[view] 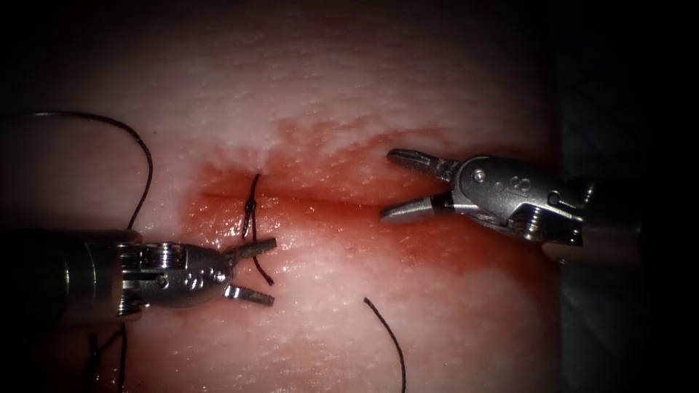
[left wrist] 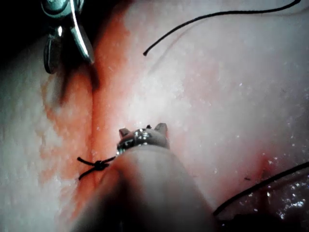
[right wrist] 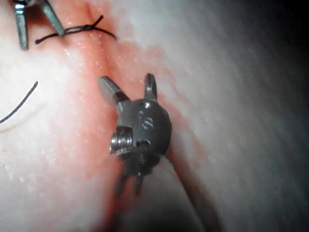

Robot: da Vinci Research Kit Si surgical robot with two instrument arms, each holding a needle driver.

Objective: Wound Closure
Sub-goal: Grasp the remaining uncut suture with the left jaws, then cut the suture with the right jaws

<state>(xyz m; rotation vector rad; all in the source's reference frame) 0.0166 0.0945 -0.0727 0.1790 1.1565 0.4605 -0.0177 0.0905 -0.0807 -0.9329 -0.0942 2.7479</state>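
Over the tissue [view: 349, 87], both claws, left [view: 263, 271] and right [view: 389, 183], gape empty.

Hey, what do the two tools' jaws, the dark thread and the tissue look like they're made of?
Left tool and right tool, both with jaws open and holding nothing: likely polished steel, grey with bright glints. Thread, tied in a knot across the cut: thin dark strand, probably synthetic or silk; can't tell which. Tissue: pale, soft, glistening pork belly, stained with red fluid.
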